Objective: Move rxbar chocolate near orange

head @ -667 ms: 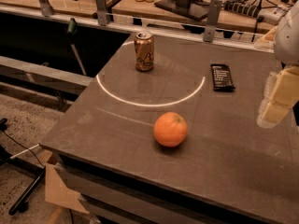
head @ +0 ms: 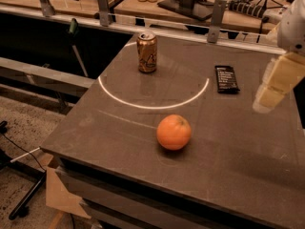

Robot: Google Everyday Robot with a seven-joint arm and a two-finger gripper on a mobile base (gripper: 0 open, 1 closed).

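Note:
The rxbar chocolate [head: 226, 78] is a flat black wrapper bar lying on the dark table at the back right. The orange [head: 174, 131] sits near the table's middle front, well apart from the bar. My gripper [head: 265, 102], cream-coloured, hangs above the table's right side. It is just right of the bar and slightly nearer the front, touching nothing and holding nothing that I can see.
A gold-brown drink can [head: 147, 52] stands upright at the back left of the table [head: 119, 142]. A white arc is marked on the tabletop between can, bar and orange. A rail with posts [head: 217, 13] runs behind the table. The floor drops away on the left.
My gripper has shifted a little upward and to the left in the picture, closer to the bar. The bar, orange and can have not moved.

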